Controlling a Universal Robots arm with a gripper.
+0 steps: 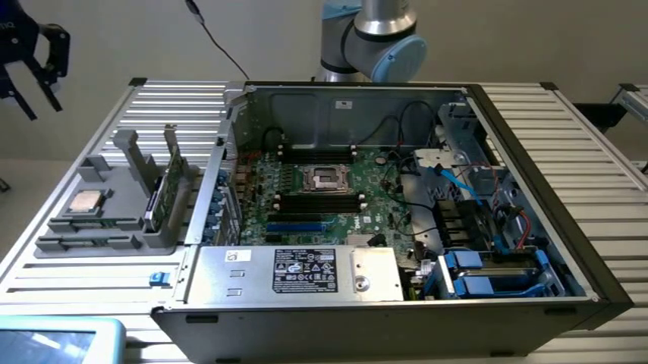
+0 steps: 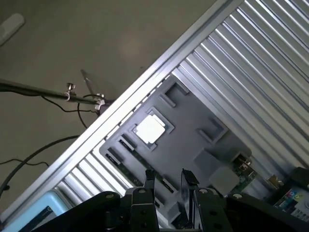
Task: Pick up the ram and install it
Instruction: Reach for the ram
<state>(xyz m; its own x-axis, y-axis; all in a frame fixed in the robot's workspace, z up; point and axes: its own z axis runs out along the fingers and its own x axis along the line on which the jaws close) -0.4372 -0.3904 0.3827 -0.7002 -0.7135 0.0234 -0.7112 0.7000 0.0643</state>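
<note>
Table (image 1: 567, 152) of ribbed aluminium slats, pale and unmarked, set against a plain light wall. In the wrist view a grey floor lies beyond the table edge, crossed by dark cables and a thin clamped rod (image 2: 34, 88).

Open computer case (image 1: 526, 250) stands on the table with its motherboard (image 1: 303, 216) exposed. The arm's base (image 1: 369, 38) rises behind the case.

Grey fixture (image 1: 121, 178) sits on the slats just beside the case, on the exterior view's left. It carries a square silver processor chip (image 1: 84, 202) and an upright green expansion card (image 1: 168, 189).

The ram (image 1: 96, 224) lies flat in a fixture slot just in front of the chip, not yet in the case.

Gripper (image 1: 39, 95) hangs high over the table by the grey fixture on the exterior view's left, well apart from the ram. Its fingers (image 2: 149, 180) are spread and grasp nothing.

A blue-edged screen (image 1: 51, 341) rests at the near corner.
</note>
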